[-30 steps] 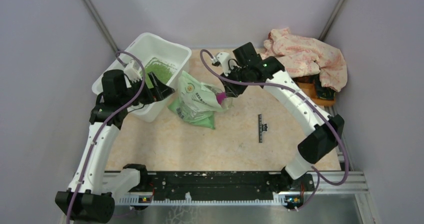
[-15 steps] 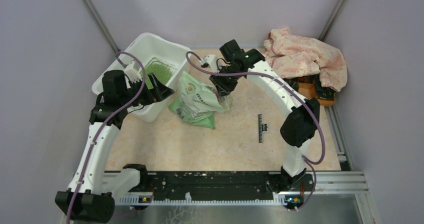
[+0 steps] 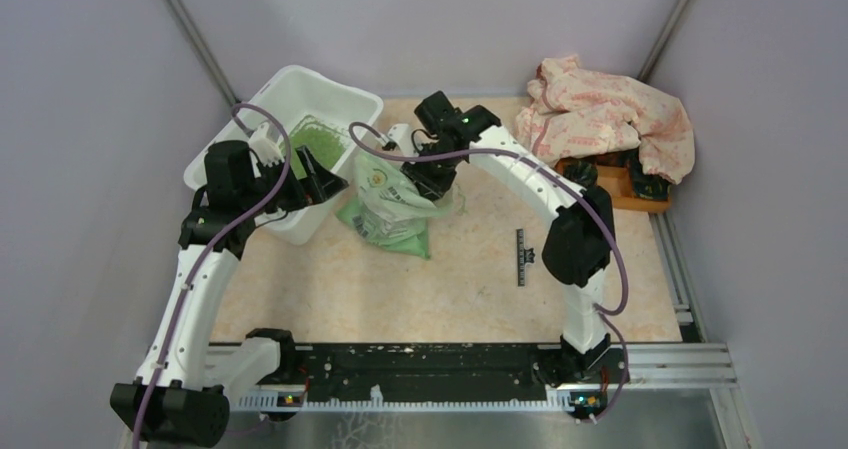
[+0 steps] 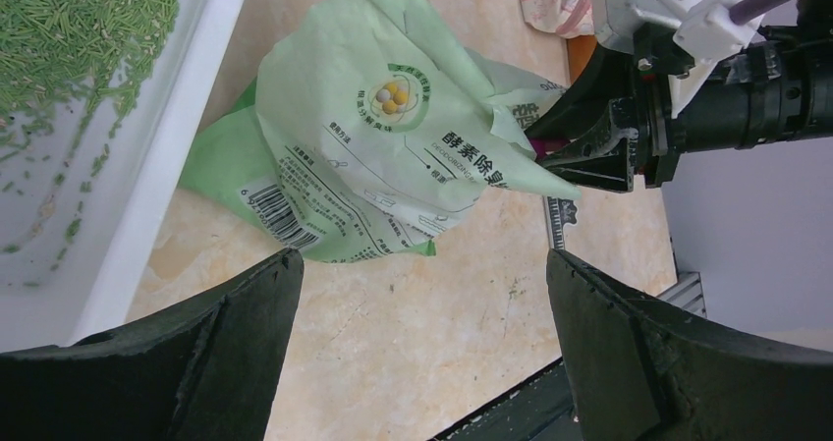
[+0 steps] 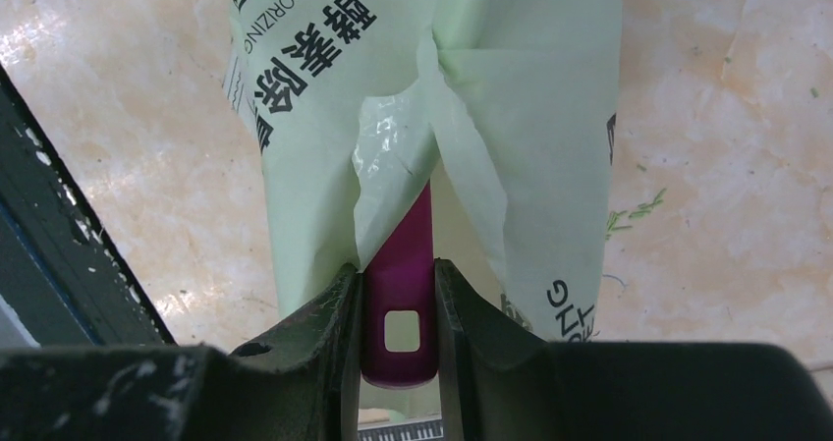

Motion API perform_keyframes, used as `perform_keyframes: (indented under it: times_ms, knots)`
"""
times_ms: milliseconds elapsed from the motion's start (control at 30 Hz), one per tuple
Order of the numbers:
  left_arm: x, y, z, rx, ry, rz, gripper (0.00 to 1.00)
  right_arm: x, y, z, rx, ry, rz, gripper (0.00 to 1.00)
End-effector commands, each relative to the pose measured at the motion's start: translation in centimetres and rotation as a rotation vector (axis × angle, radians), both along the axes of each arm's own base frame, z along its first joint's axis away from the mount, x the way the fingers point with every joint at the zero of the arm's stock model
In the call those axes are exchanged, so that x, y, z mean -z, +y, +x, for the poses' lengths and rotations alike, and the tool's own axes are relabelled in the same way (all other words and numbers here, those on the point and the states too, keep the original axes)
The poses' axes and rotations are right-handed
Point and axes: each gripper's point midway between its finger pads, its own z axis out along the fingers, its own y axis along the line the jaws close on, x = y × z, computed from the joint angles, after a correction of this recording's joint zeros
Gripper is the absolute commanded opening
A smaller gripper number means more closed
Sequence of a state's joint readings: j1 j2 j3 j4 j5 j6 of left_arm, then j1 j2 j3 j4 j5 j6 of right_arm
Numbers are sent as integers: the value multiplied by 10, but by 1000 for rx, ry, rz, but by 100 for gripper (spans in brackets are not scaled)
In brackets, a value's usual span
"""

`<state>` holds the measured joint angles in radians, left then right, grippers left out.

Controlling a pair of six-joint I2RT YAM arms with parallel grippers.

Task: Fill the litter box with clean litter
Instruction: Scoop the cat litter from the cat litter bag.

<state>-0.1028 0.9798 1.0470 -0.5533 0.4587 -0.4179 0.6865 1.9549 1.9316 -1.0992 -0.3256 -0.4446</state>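
On the marbled surface point(image 3: 400, 289) the white litter box point(image 3: 300, 81) sits far left, with the green printed bag point(image 3: 385, 209) lying just beside its right wall. A patch of clean litter point(image 3: 320, 139) lies inside the box. The left fingers point(image 4: 246, 303) hang wide apart by the box's right rim — the right fingers point(image 5: 329, 323) pinch a purple handle point(image 5: 405, 249) poking from the bag's mouth.

The litter box point(image 3: 305, 94) sits far left on the counter point(image 3: 400, 289), clean litter point(image 3: 318, 137) inside. The bag point(image 3: 385, 209) lies just right of it, a tool handle point(image 5: 398, 264) in its mouth. The cloth point(image 3: 610, 114) overlies a tray point(image 3: 628, 191) far right
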Motion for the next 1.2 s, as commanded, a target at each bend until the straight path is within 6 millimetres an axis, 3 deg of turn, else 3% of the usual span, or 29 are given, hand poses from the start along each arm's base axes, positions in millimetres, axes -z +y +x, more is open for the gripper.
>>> perform_keyframes:
  times_ms: [0,200,467,733,1167]
  knots:
    - [-9,1,2,-8,-32,1,99,0,20,9,-21,-50,51,0]
    - [-9,1,0,-7,-35,-1,99,19,24,18,25,-90,73,0]
    - [-14,-1,-5,-8,-45,-19,99,18,20,37,152,-237,134,0]
    - [-17,-1,-10,-11,-47,-33,99,-42,16,38,238,-492,379,0]
    - [-24,-2,-18,-15,-56,-40,99,-64,-7,6,297,-651,577,0]
